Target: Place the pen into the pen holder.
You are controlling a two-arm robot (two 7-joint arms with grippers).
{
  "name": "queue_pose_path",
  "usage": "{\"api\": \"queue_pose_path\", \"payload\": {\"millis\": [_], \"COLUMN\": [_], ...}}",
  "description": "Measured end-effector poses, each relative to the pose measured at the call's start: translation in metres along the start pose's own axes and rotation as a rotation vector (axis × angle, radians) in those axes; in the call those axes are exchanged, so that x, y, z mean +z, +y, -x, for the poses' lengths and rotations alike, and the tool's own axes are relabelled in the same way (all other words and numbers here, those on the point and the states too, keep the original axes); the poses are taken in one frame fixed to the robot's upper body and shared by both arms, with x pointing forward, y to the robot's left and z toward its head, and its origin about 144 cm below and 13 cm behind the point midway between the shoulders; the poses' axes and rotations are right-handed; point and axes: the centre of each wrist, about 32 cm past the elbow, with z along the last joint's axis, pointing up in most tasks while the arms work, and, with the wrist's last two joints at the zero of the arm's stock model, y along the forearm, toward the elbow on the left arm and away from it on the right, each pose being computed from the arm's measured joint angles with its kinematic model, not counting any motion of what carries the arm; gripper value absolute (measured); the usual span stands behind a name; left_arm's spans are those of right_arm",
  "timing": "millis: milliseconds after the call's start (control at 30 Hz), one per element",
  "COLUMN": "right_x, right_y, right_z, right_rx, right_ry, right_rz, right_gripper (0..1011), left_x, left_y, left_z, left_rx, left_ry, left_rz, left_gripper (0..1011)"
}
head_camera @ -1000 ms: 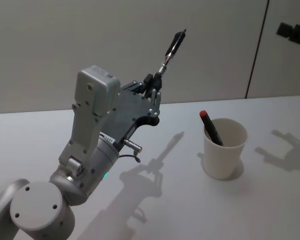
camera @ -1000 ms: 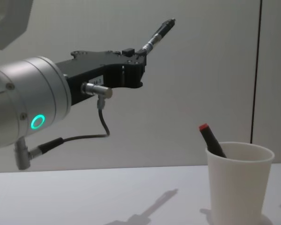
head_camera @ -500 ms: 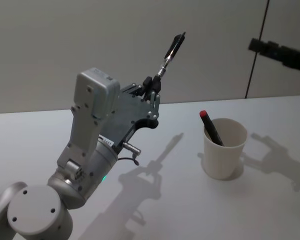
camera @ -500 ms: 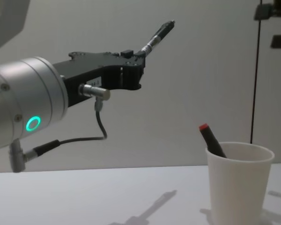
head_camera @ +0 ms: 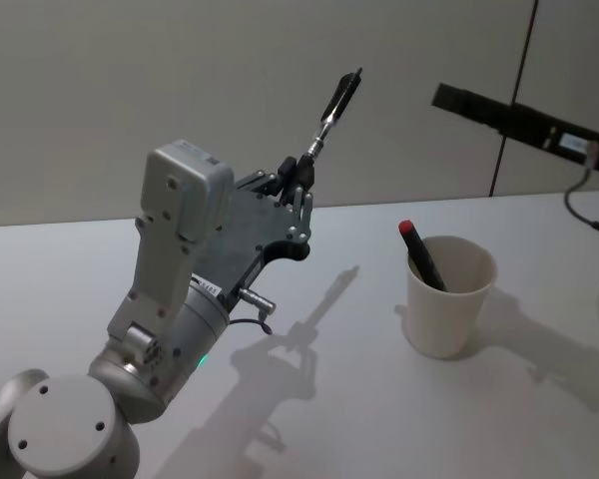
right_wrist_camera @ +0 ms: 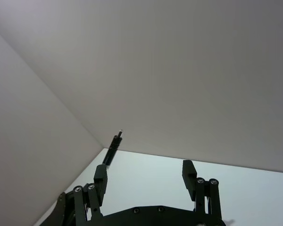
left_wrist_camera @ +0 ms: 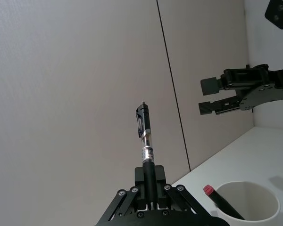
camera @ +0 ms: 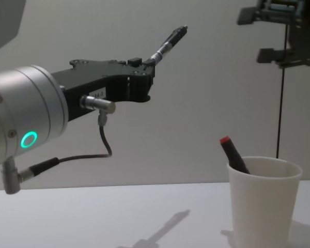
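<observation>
Status: the left gripper (head_camera: 301,172) is up off the white tabletop (head_camera: 359,399) and clamped tight on the lower end of the slim black pen with the clear middle section and clip (head_camera: 334,103). The wrist view shows the fingers pinched on the barrel with no gap; the clip end points up and leans toward the back wall. So the pen is airborne, well apart from and to the left of the pen holder, a plain white tapered paper cup with a rolled rim (head_camera: 447,317). The cup stands upright on the table's right side. It already has a black marker with a red cap (head_camera: 419,254) leaning inside, cap above the rim. The right gripper (camera: 256,35) hangs high on the right, above the cup's level, jaws wide apart and holding nothing. Its open side faces the pen, which could mean a handover, but I can't tell. My read is grasp done, carry phase, insertion not started. Next move as I see it: bring the pen over the cup mouth, with whichever gripper ends up carrying it, swing it to near vertical, lower it into the free side away from the marker, then release. Main risks are clipping the rim or the marker and tipping the light cup.
</observation>
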Motion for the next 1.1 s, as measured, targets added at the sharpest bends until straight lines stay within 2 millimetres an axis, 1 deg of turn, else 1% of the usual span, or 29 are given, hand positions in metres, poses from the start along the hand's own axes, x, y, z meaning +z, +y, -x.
{"api": "queue_pose_path", "payload": {"millis": [267,533,1100], "right_x": [-0.007,-0.013,-0.028], "right_y": [0.018,0.032,0.049], "right_z": [0.012,0.021,0.027], "right_rx": [0.046,0.059,0.066], "right_ry": [0.055,0.076,0.123], "right_rz": [0.010,0.029,0.020], "right_gripper": [1001,1002,1001], "left_x": [-0.001,-0.001,-0.001], "left_y": [0.002,0.004,0.007], "left_z": [-0.001,-0.002,-0.003], "left_rx": [0.006,0.015,0.030], "left_ry": [0.000,-0.001,-0.004], "left_rz": [-0.005,-0.008,0.000], "left_gripper": [130,130,130]}}
